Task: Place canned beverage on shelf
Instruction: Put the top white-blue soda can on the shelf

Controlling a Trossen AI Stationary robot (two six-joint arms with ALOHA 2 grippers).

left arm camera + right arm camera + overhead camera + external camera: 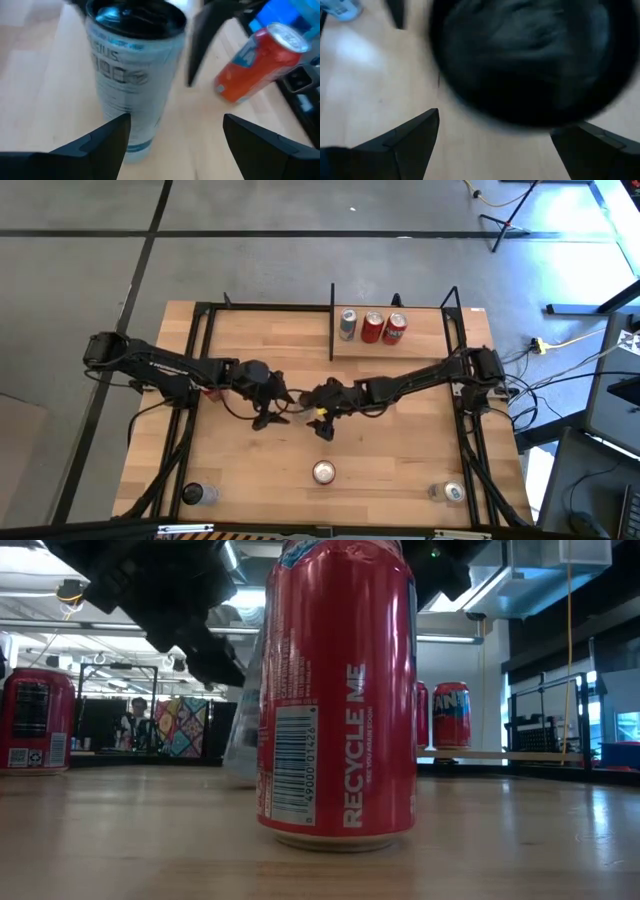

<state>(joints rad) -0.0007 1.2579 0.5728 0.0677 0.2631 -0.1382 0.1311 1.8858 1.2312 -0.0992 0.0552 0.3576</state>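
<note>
A tall silver can [135, 75] with blue print stands upright on the wooden table, at mid-table between my two grippers; the low view shows it [243, 730] behind a red can. My left gripper [175, 135] is open just short of it, the can standing beyond one fingertip. My right gripper [495, 135] is open too, and its fingers [200, 45] stand on either side of the can's upper part. A dark round blur fills the right wrist view. The shelf [420, 350] at the far right bears three upright cans [372, 327].
A red can [323, 472] stands upright near the front edge, close before the low camera [335, 690]. Two more cans stand at the near left [195, 493] and near right [452, 492] corners. Black frame rails [190, 380] run along both sides of the table.
</note>
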